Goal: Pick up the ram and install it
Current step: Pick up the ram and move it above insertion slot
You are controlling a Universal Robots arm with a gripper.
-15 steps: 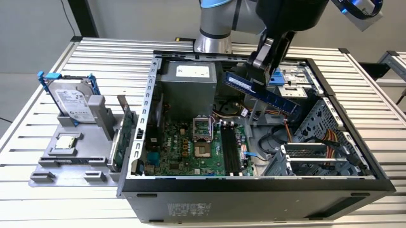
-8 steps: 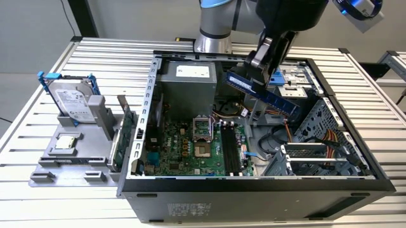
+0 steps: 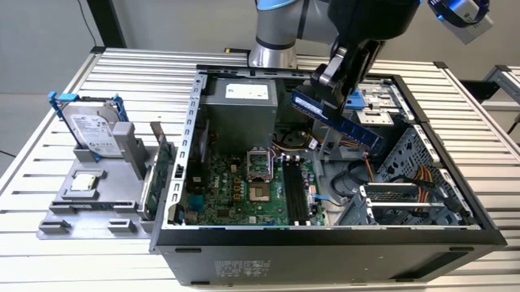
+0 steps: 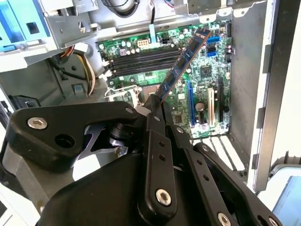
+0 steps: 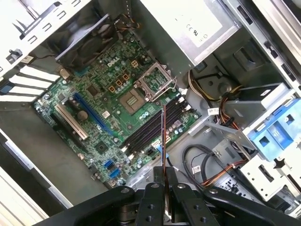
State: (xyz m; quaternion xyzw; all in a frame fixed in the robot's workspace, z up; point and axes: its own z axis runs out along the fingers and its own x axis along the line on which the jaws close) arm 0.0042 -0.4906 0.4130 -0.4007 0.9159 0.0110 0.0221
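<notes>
"What has your gripper [image 3: 321, 91] got?"

"It's clamped on the ram [image 3: 341, 121] — my fingers pinch it near the middle, and the blue stick juts out on both sides."

"Where is the ram, then?"

"In the air over the open computer case [image 3: 325, 246], tilted and touching nothing but my fingers. In the second wrist view the stick [image 4: 181, 66] slants away from my gripper [image 4: 153, 107] across the green motherboard [image 4: 207, 70]. In the first wrist view I see it edge-on [image 5: 163, 141], a thin line crossing the black memory slots [image 5: 146, 134]."

"Seated?"

"No — it hangs well above the slots [image 3: 294, 194], which lie beside the processor socket [image 3: 258, 167]."

"Anything else about?"

"A hard drive [image 3: 91, 131] stands in a grey fixture [image 3: 89, 213] on the slatted table [image 3: 146, 67], at the exterior view's left of the case."
</notes>
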